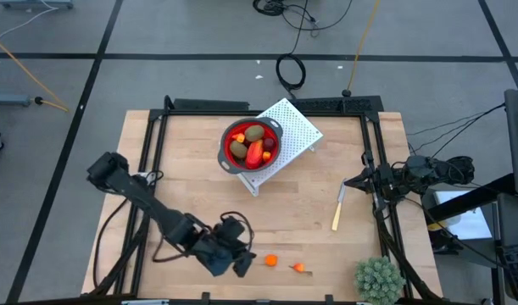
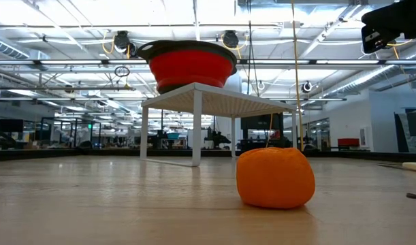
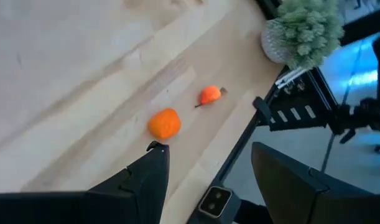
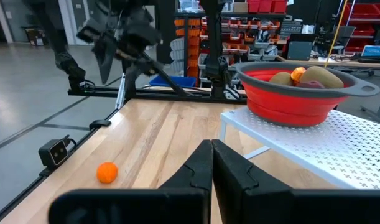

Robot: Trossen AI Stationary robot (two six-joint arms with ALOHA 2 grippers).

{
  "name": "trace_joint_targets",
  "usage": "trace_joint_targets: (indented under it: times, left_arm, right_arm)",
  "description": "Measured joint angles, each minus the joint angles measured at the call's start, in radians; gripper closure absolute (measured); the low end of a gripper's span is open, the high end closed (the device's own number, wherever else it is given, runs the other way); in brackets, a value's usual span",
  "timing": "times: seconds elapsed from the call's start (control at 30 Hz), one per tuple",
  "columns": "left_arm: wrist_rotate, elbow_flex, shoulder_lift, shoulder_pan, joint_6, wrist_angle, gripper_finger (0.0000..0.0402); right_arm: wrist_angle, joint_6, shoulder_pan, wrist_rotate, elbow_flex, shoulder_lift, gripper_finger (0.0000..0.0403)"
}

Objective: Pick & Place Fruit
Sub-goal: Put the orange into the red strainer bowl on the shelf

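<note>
from my remote seat i see the red bowl (image 1: 251, 144) standing on a small white perforated stand (image 1: 294, 129) at the far middle of the wooden table (image 1: 182, 178). inside the bowl i count two olive-brown ovals (image 1: 255, 133), one longer red-orange piece (image 1: 255, 153), one dark red ball (image 1: 269, 144) and two small orange pieces, one at the far rim (image 1: 240, 137) and one at the right; more may lie under them, i cannot tell.

two fruits are outside the bowl, both on the table near the front edge. one is a round orange ball (image 1: 271, 260), and the second is a smaller orange piece with a little stem (image 1: 299, 268), just beside it toward the right. they do not touch each other.

the left gripper (image 1: 238, 256) is well above the table at the front, close to the orange ball on its left side. in the left wrist view its two fingers (image 3: 146, 180) are spread apart, with nothing between them, and the ball (image 3: 164, 123) lies just ahead of them.

the right gripper (image 1: 353, 181) waits at the right edge of the table. in the right wrist view its fingers (image 4: 205, 171) are pressed together and hold nothing.

one knife with a pale yellow handle (image 1: 338, 207) lies on the right part of the table, and one spiky green plant ball (image 1: 378, 278) sits at the front right corner.
</note>
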Motion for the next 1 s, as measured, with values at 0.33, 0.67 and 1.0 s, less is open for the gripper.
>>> trace_joint_targets:
  times: [0.33, 0.67, 1.0]
  left_arm:
    - [0.043, 0.0, 0.111, 0.032, -0.231, 0.137, 0.0177]
    - [0.061, 0.0, 0.209, 0.037, -0.396, 0.28, 0.0177]
    - [0.059, 0.0, 0.242, 0.059, -0.458, 0.257, 0.0177]
  right_arm:
    - [-0.007, -0.001, 0.0, 0.0, 0.0, 0.0, 0.0403]
    - [-0.021, -0.001, 0.0, 0.0, 0.0, 0.0, 0.0403]
    - [-0.03, -0.093, 0.0, 0.0, 0.0, 0.0, 0.0403]
